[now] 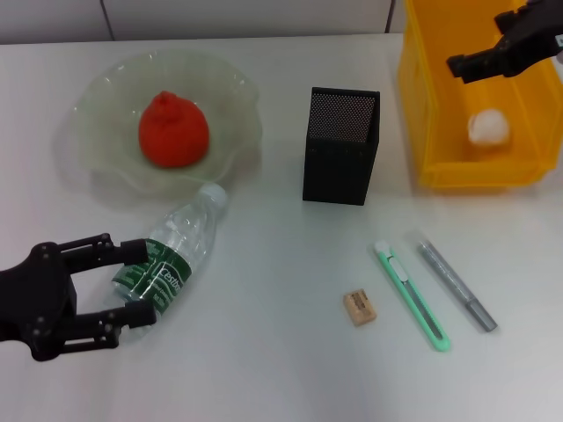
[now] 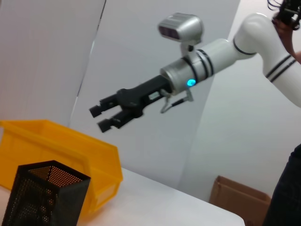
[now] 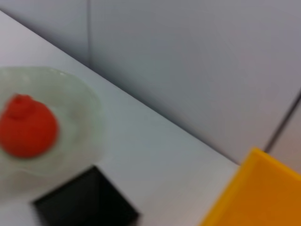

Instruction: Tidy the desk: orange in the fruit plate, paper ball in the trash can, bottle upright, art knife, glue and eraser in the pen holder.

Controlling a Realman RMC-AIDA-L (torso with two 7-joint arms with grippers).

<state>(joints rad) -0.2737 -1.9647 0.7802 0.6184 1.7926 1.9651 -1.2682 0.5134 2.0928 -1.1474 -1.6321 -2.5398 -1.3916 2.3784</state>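
The orange (image 1: 173, 129) sits in the fruit plate (image 1: 97, 97) at the back left of the desk (image 1: 264, 360). The bottle (image 1: 171, 255) lies on its side, its cap toward the plate. My left gripper (image 1: 141, 281) is open, with its fingers well above the bottle's lower end. My right gripper (image 1: 462, 66) is open and empty above the trash can (image 1: 422, 132), which holds the paper ball (image 1: 488, 127). The pen holder (image 1: 341, 145) stands mid-desk. The eraser (image 1: 359, 308), art knife (image 1: 411, 294) and glue (image 1: 456, 286) lie in front of it.
The left wrist view shows my right gripper (image 2: 101, 117) above the trash can (image 2: 56, 141), with the pen holder (image 2: 44, 193) in front. The right wrist view shows the orange (image 3: 27, 132), the fruit plate (image 3: 75, 108), the pen holder (image 3: 87, 202) and the trash can (image 3: 254, 193).
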